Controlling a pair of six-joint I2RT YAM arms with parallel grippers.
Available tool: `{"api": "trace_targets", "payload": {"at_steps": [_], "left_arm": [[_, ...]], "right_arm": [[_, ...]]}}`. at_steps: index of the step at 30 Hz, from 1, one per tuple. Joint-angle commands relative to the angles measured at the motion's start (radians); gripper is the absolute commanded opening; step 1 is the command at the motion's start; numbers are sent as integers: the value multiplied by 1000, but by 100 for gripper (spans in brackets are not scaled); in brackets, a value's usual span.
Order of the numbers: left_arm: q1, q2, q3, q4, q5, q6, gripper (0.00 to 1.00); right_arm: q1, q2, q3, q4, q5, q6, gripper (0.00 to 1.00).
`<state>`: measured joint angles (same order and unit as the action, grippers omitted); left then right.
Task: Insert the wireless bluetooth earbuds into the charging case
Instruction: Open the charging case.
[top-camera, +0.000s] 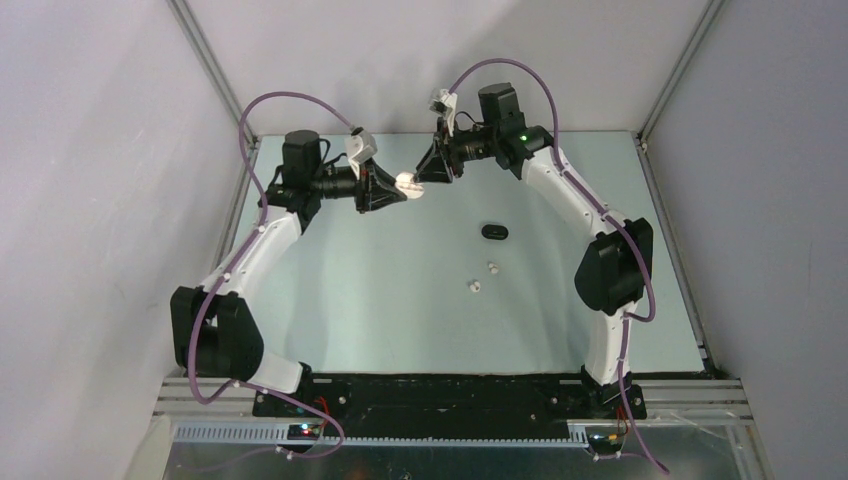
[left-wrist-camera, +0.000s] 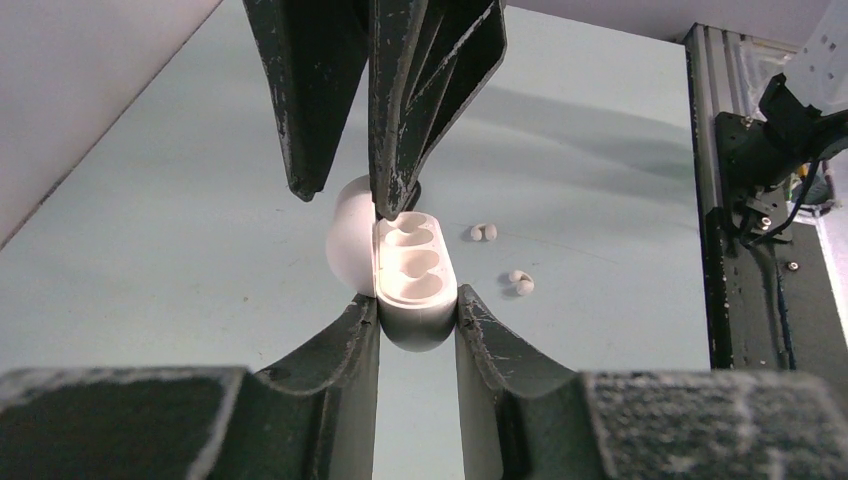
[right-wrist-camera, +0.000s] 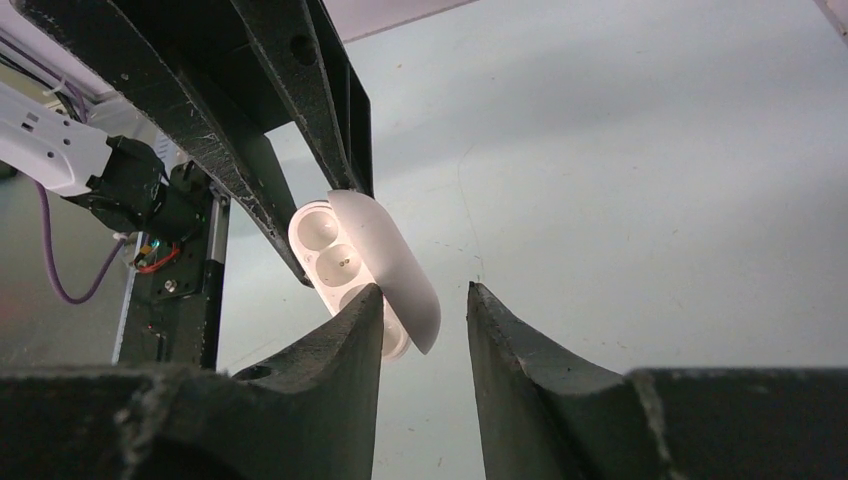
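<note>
A white charging case is held above the table, with my left gripper shut on its base. Its lid stands open to the far side, and both sockets are bare. My right gripper reaches in from the opposite side. It is open, with one fingertip wedged between the lid and the base; the other finger is clear of the case. In the top view the two grippers meet at the case. Two white earbuds lie apart on the table.
A black oval case lies shut on the table, right of centre, just beyond the earbuds. The table is pale green with metal rails along its sides and grey walls around it. Purple cables loop over both arms.
</note>
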<state>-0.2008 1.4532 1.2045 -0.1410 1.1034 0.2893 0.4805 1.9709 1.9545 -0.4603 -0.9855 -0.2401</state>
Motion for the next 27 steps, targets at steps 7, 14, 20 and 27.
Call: {"api": "trace_targets", "payload": {"at_steps": [7,14,20,27], "left_arm": [[-2,4,52,22,45,-91,0],[1,3,45,57,49,-132,0],[1,-5,35,66,44,-136,0],[-2,-7,24,72,-117,-229,21]], "right_arm": [[-3,-24,-17,17,-1,-37,40],[0,-24,-24,-2,7,-71,41],[6,-26,-28,-21,1,-95,38],[19,-44,-21,-16,50,-118,0]]}}
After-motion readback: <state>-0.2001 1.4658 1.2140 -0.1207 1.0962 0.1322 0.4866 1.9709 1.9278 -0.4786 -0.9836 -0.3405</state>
